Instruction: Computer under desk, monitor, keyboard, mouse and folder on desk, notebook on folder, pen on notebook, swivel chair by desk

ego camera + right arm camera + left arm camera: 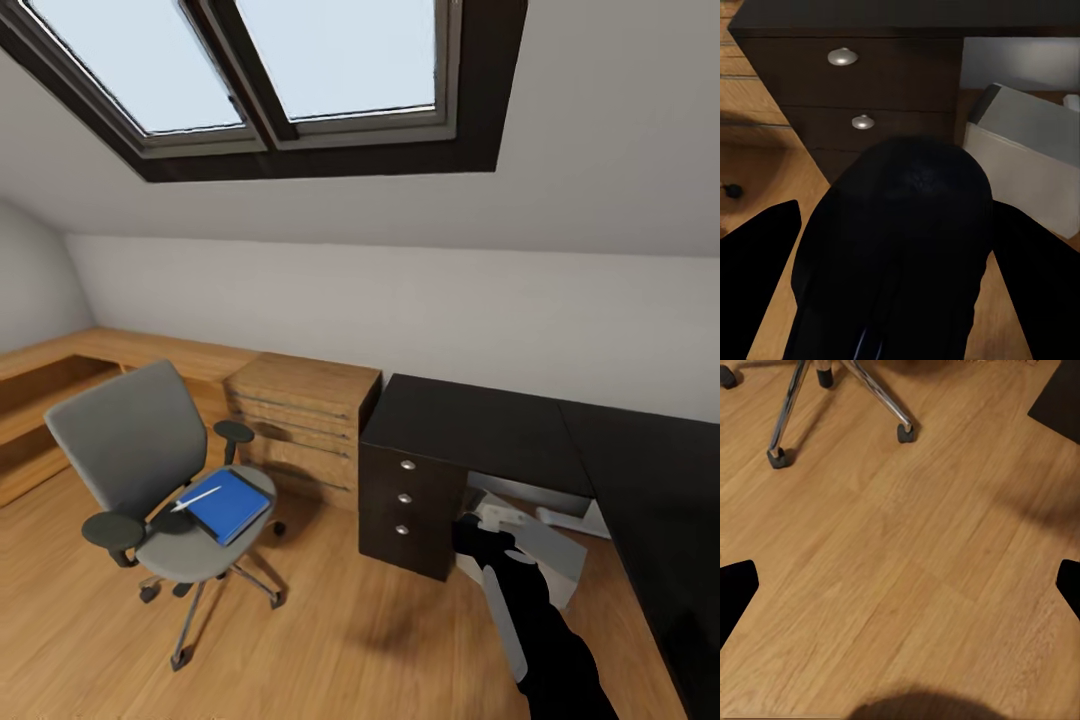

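Two things ride on the swivel chair (150,470) at lower left of the head view: a blue folder (232,505) with a pen (196,498) lying across it. If I nudge the chair, I judge the pen rolls off. My right gripper (900,225) clenches a dark object near the black counter (480,425); the left jaws (900,585) hang spread over bare floor.

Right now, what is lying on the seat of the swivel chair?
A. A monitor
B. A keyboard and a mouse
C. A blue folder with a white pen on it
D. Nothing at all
C. In the head view a blue folder lies on the grey seat of the swivel chair, with a white pen resting across its left corner.
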Available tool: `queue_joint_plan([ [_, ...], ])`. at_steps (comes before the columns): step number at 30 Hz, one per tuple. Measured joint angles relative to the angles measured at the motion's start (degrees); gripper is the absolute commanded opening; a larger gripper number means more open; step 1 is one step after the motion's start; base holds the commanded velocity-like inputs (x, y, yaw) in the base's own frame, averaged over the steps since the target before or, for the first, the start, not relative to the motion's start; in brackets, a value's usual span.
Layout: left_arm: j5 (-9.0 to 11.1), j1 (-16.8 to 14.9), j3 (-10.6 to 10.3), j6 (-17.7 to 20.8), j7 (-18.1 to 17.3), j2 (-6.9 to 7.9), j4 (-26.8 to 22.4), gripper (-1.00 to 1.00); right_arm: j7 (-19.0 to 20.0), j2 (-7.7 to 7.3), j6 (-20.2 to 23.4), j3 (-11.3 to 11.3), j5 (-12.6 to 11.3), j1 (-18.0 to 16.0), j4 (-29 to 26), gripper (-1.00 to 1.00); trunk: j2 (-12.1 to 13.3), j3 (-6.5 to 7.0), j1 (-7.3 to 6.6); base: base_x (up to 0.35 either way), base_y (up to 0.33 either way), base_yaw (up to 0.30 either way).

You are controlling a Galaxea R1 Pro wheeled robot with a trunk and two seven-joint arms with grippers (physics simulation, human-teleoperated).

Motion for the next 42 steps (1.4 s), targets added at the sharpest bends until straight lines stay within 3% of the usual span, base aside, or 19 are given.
queue_joint_plan([
  [17, 0.01, 0.0, 0.0, 0.0, 0.0, 0.01, -0.01, 1.0, 0.0, -0.05, -0.01, 0.0, -0.01, -0.01, 0.01, -1.0, 0.82, 0.37, -0.45, 0.009, 0.0, 0.229],
  [24, 0.02, 0.0, 0.01, 0.0, 0.0, 0.02, 0.02, 1.0, 0.01, -0.05, -0.06, 0.0, -0.01, 0.0, 0.0, -1.0, 0.81, 0.37, -0.48, 0.278, 0.0, 0.176],
  [42, 0.0, -0.02, 0.01, 0.0, 0.0, 0.01, 0.1, 1.0, 0.06, -0.13, -0.28, -0.01, 0.04, 0.01, 0.22, -1.0, 0.81, 0.36, -0.48, 0.333, -0.066, 0.008],
])
